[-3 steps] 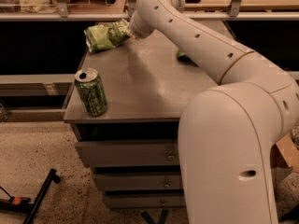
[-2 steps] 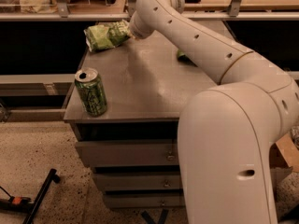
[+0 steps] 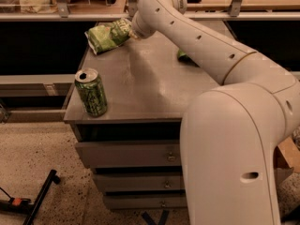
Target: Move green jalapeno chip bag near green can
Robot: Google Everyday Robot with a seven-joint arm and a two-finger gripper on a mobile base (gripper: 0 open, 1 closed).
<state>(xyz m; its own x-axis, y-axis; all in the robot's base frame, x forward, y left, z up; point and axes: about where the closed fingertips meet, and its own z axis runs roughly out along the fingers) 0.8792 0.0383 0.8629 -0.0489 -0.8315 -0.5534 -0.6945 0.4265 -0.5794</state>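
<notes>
The green jalapeno chip bag (image 3: 108, 35), crumpled light-green foil, lies at the far left corner of the grey cabinet top (image 3: 140, 88). The green can (image 3: 91, 93) stands upright at the front left corner, its silver top showing an open tab hole. My gripper (image 3: 130, 31) is at the bag's right end, at the tip of the white arm that reaches in from the right. The arm's wrist covers the spot where the gripper meets the bag.
A darker green object (image 3: 182, 55) peeks out from behind the arm at the far right of the top. Drawers (image 3: 126, 153) sit under the top. A shelf rail (image 3: 70, 16) runs behind it. A black tool with an orange part (image 3: 28, 203) lies on the floor at left.
</notes>
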